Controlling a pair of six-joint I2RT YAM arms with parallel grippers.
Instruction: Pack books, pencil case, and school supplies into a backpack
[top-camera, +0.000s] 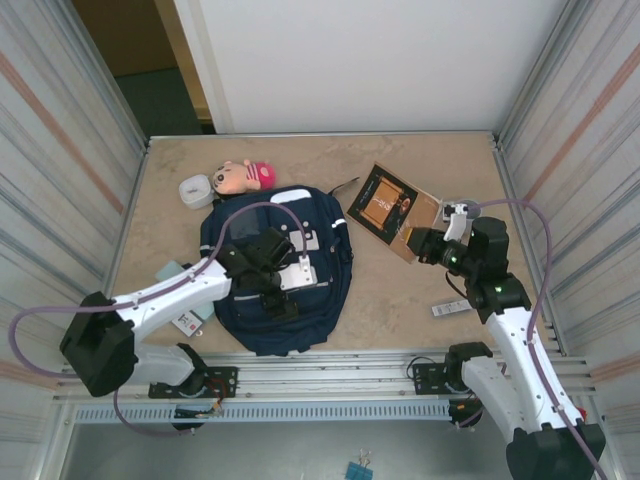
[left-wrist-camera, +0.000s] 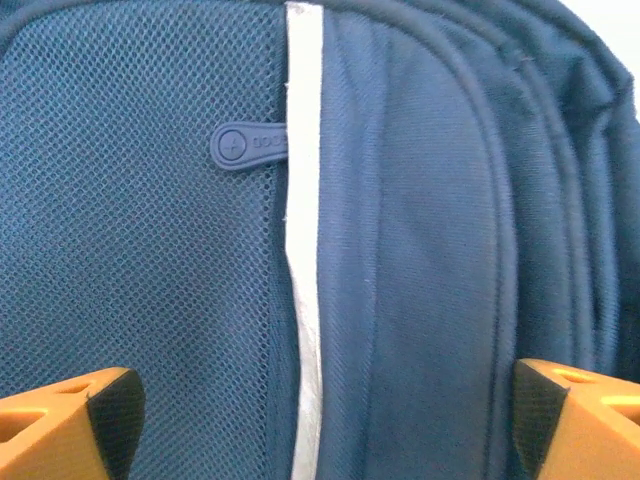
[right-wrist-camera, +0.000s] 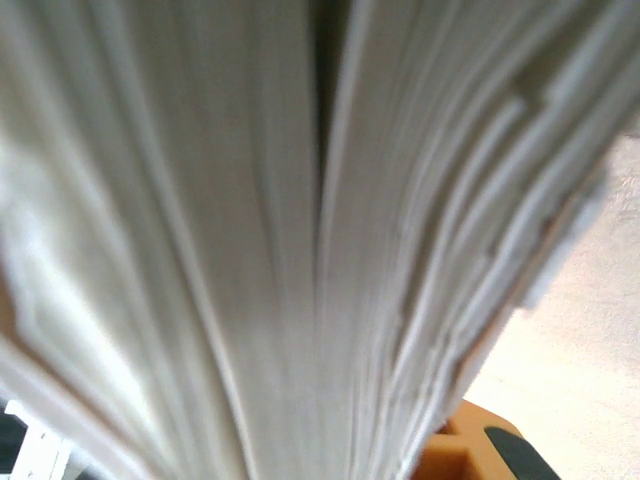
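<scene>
Reaching in from the lower-left corner, the left arm (top-camera: 170, 292) stretches over the backpack (top-camera: 310, 315), and the left pincer (left-wrist-camera: 320, 400) hangs close above the fabric with its orange fingers (left-wrist-camera: 70, 420) spread wide, nothing gripped. Its wrist view is navy cloth, mesh on one side, a thin white stripe (left-wrist-camera: 305, 250) down the middle and a round zipper pull (left-wrist-camera: 245, 145). The right arm (top-camera: 515, 330) bends up from the lower right, putting the right pincer (top-camera: 418, 243) at the near corner of the book (top-camera: 380, 205). Up close it's just blurry fanned page edges with one orange finger (right-wrist-camera: 470, 455) beneath, but it's clamped. The book has a dark-brown cover with an orange-tan panel and sits right of the backpack. The tabletop (top-camera: 400, 300) is mottled beige, with striped curtains either side and a white wall behind. Also out there: a teal pad (top-camera: 170, 270), a card pack (top-camera: 188, 322), a slim bar (top-camera: 450, 308), a plush doll (top-camera: 245, 177) and a white box (top-camera: 195, 190).
</scene>
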